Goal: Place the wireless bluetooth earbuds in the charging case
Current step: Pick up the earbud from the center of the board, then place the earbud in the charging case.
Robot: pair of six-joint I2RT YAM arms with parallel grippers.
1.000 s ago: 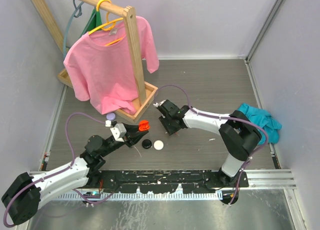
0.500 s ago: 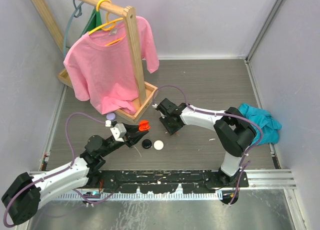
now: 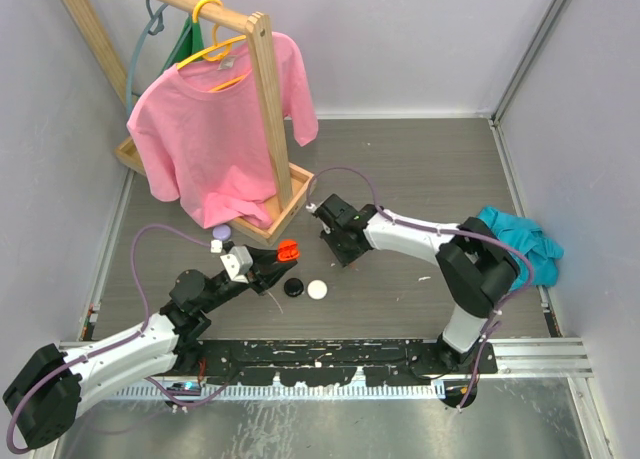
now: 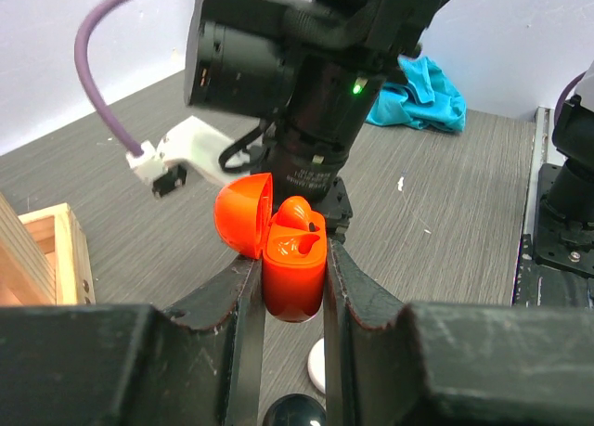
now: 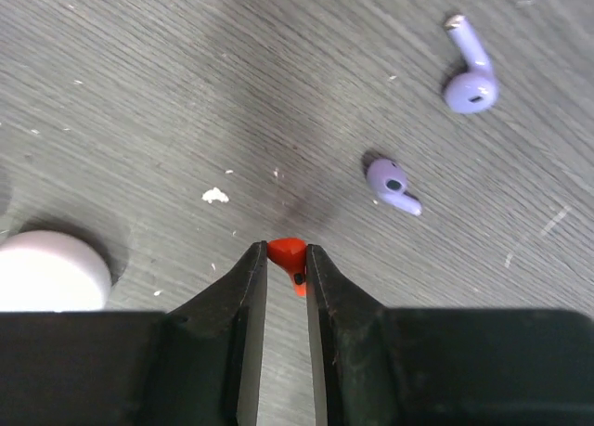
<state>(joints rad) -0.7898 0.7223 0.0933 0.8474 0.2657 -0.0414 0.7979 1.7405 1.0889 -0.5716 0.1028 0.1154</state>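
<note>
Orange case (image 4: 291, 291), lid open, sits clamped in the left gripper (image 4: 292, 257), one bud (image 4: 295, 213) seemingly already seated. Farther out, the right gripper (image 5: 286, 259) is closed on an orange-red earbud (image 5: 288, 251) at the very tip of its jaws, down on the counter (image 5: 139, 92). Two purple earbuds (image 5: 394, 185) lie beyond, apart from it. So shallow a pinch may let it twist or pop free on lifting. No writing can be read anywhere.

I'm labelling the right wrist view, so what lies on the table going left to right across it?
White round case → orange-red earbud → lower purple earbud → upper purple earbud.
</note>
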